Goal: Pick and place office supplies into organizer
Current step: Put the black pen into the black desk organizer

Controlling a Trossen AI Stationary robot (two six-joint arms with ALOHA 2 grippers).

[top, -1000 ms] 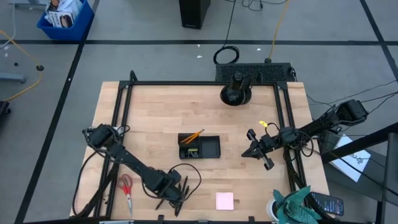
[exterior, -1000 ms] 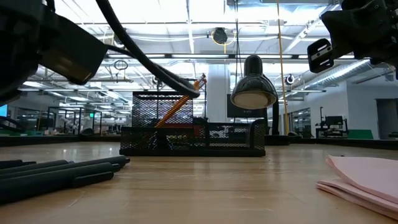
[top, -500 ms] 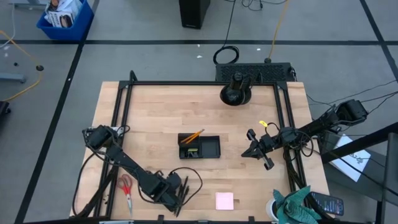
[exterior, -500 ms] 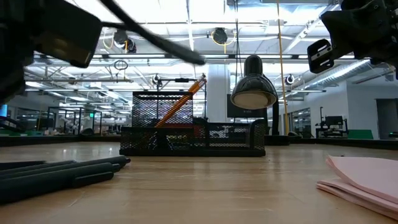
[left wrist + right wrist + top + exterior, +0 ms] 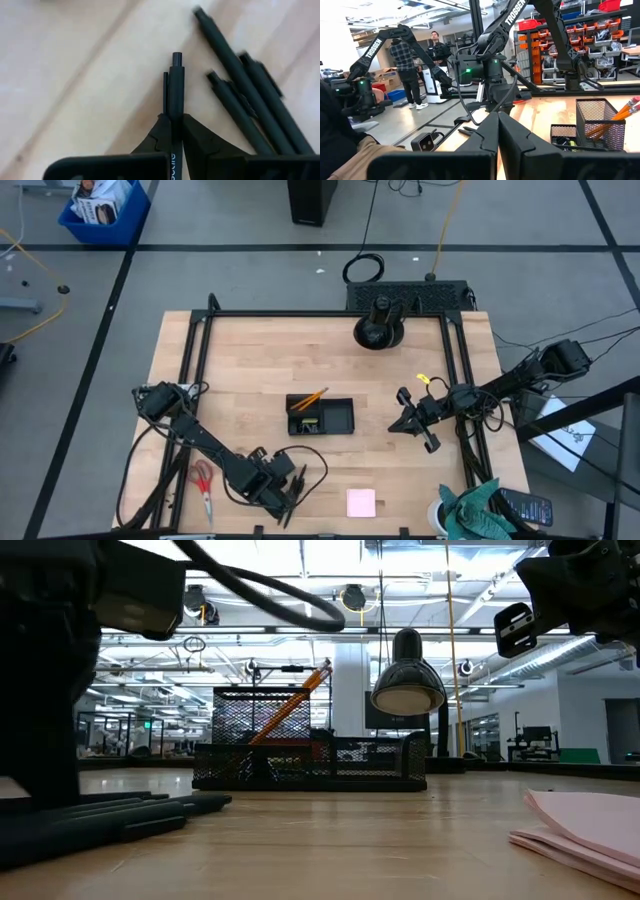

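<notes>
My left gripper is low over the table's near edge, shut on one black pen. Three more black pens lie side by side on the wood next to it; the low view shows them as pens flat on the table. The black mesh organizer stands mid-table with orange pencils leaning out of its tall compartment. Red-handled scissors and a pink sticky-note pad lie near the near edge. My right gripper waits shut, raised over the right side. My left gripper pinches the black pen's barrel between its two fingers, coming from above. The pen's clicker end with the clip sticks out past the fingertips. The pen sits close over the wood; whether it is lifted clear I cannot tell.
A round black lamp stand sits at the far edge, its shade showing behind the organizer. A teal cloth lies off the near right corner. Black frame rails run along the table's sides. Bare wood lies between pens and organizer.
My left arm has closed its gripper at the pens near the near edge, its wrist swinging slightly toward the table's left; in the low view it now stands dark at the left, right over them. The pens on the table have shifted a little. My right arm has kept still.
</notes>
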